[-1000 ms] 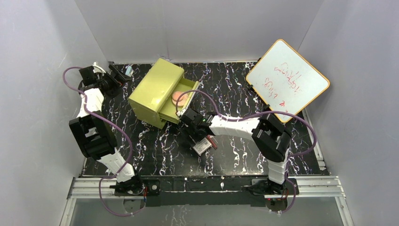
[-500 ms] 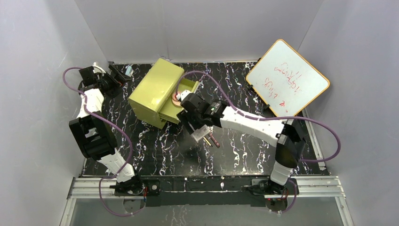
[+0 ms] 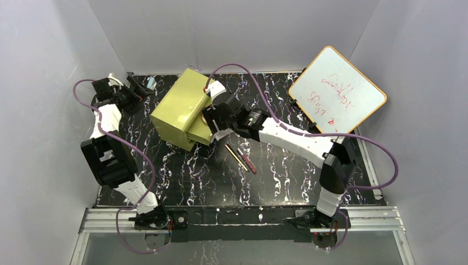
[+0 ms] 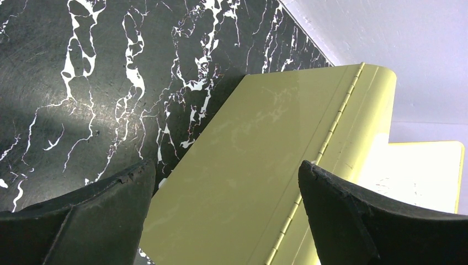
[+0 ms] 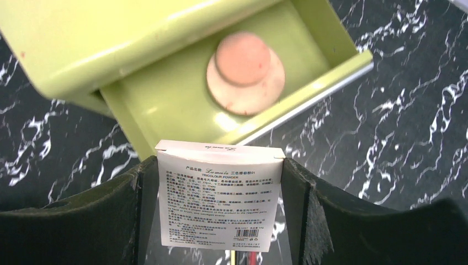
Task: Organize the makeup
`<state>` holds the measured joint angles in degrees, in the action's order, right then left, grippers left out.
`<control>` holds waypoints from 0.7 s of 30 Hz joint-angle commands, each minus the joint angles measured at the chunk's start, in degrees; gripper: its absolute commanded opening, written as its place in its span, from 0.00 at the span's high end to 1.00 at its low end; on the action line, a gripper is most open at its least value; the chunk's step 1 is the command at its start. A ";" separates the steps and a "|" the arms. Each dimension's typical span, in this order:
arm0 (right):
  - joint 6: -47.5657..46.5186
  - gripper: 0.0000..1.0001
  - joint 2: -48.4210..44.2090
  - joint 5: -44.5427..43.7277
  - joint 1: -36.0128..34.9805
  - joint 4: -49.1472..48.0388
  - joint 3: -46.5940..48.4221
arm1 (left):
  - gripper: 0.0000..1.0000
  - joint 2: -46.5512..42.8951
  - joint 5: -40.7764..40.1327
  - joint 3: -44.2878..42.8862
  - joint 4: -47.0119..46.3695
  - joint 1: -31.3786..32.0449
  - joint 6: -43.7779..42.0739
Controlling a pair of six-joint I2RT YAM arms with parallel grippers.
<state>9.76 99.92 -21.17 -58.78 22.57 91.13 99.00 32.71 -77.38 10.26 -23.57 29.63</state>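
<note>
My right gripper is shut on the cream square palette, held by its two side edges just in front of the open drawer of the olive-green box. Two pinkish-tan discs, the smaller on the larger, lie in that drawer. In the top view the right gripper hangs at the drawer front. A thin gold pencil and a dark red pencil lie side by side on the table just in front of it. My left gripper is open beside the box's back, holding nothing.
An orange-framed whiteboard with red writing leans at the back right. The black marbled table ends at grey walls on three sides. The box stands at an angle at the back centre-left.
The right arm has carried the palette up and back from the table near the pencils to the drawer front. The pencils now lie uncovered. The left arm has not moved.
</note>
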 commanded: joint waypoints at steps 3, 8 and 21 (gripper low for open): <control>-3.88 0.99 6.54 0.33 0.88 -10.99 7.85 | 0.01 -2.94 2.52 0.87 -0.48 -1.12 0.40; -5.33 0.99 10.40 1.54 1.24 -13.57 11.29 | 0.01 -2.91 2.93 1.00 -0.99 -1.79 0.86; -8.46 0.99 12.05 8.16 2.59 -24.05 10.04 | 0.01 -2.88 3.62 1.32 -1.74 -2.52 1.48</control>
<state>3.14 113.10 -15.86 -57.04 7.49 101.36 98.96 34.33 -76.97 8.78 -25.56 30.89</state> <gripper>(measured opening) 0.779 0.995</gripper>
